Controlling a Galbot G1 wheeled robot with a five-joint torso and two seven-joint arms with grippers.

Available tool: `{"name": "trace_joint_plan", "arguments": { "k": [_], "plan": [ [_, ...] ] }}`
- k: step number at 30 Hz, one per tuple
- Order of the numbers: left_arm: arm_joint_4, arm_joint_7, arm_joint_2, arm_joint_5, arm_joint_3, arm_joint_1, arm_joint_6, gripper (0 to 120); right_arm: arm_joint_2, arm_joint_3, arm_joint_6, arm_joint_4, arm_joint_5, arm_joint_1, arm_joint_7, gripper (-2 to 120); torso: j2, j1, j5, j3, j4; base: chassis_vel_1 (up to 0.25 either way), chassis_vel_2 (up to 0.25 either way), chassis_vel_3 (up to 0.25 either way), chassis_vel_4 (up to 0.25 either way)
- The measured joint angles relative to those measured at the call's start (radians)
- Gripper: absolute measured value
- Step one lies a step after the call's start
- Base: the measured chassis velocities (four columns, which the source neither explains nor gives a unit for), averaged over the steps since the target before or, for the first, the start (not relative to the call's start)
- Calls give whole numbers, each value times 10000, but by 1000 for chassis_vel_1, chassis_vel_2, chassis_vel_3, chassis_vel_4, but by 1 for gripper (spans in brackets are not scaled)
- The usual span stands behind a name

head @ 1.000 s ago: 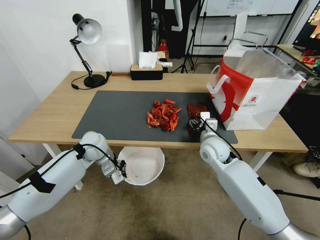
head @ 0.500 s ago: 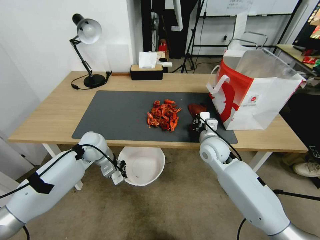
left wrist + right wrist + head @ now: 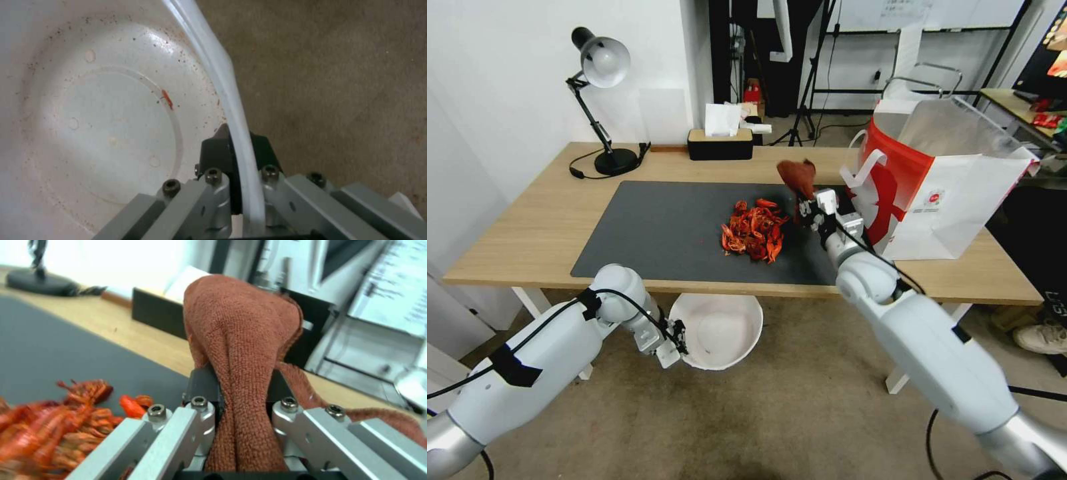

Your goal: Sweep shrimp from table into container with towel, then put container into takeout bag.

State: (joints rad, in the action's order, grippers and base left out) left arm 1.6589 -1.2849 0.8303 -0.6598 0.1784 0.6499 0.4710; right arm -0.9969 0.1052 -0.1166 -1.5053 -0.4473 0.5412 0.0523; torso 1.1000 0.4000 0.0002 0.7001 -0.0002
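A pile of red-orange shrimp lies on the dark mat of the table. My right gripper is shut on the rust-brown towel, held up in the air just right of the pile and above the mat. Below the table's front edge my left gripper is shut on the rim of the white container, which holds one tiny red scrap. The takeout bag stands open at the table's right end.
A black desk lamp stands at the back left and a black tissue box at the back middle. The mat's left half is bare. Carpet floor lies under the container. A stand and shelves fill the room behind.
My right gripper has lifted the towel off the mat and carried it up and toward the back. The left gripper and container shifted slightly right under the table edge.
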Motion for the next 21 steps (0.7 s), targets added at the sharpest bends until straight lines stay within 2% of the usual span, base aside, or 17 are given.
{"name": "trace_joint_plan", "arguments": {
  "k": [3,7,15,21],
  "plan": [
    [58,46,29,-81,85,-10,69,0,255,747,476,1019,0,-1115,-1085,9,0,1,-4,0,0,0,0,0,0],
    [49,109,84,-158,112,19,144,0,130,1517,746,1886,-19,-2043,-1685,9,0,1,-4,0,3,0,0,0,0],
    [31,248,121,-170,124,-14,229,0,-453,2062,902,3018,369,-2572,-2065,9,-1,1,-1,1,3,0,0,0,0],
    [48,281,125,-104,227,-52,244,0,-620,2115,936,3331,564,-2627,-2071,9,-1,1,-2,0,2,0,0,0,0]
  ]
}}
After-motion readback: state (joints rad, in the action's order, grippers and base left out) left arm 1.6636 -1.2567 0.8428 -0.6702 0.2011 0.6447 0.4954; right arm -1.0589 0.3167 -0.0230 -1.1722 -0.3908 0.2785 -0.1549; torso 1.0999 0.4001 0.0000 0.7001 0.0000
